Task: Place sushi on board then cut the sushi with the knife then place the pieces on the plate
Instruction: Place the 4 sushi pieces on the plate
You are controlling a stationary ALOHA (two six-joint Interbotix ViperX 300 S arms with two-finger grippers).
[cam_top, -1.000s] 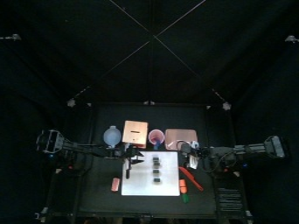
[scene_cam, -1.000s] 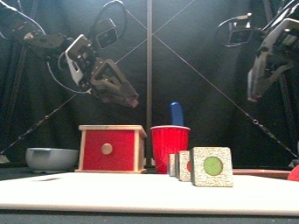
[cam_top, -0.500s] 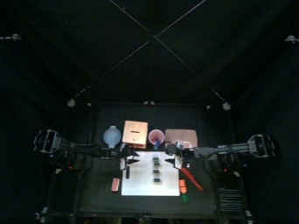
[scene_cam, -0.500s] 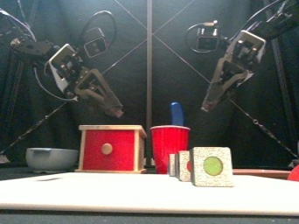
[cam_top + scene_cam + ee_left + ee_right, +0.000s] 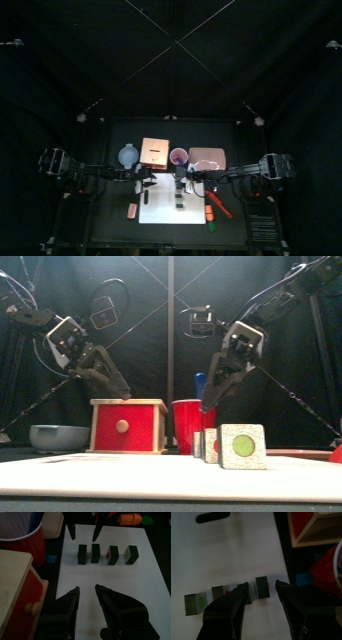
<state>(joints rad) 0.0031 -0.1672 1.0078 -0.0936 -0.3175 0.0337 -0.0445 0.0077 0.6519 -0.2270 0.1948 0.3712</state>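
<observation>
**Top view.** The left gripper [image 5: 155, 179] and the right gripper [image 5: 190, 179] now stand close together over the back part of the white cutting board [image 5: 171, 215]. A second ago they were wider apart, at the board's sides. The pink tray [image 5: 206, 157] lies behind the board to the right, and no piece shows on it.

**Front view.** Both arms have come down from high up to about the level of the red cup [image 5: 194, 422]. The blue knife [image 5: 202, 383] stands in that cup, unheld. The sushi [image 5: 238, 446] stands on the board as separate blocks.

**Left wrist view.** The left jaws are apart and hold nothing. Four blocks sit in a row on the board with gaps between them. The right jaws are seen beyond the row, also apart.

**Right wrist view.** The right jaws frame the block at the cup end of the row. Their height above it cannot be told.

**Assessment.** Cutting appears finished. The descent probably opens the transfer of pieces to the tray.
</observation>
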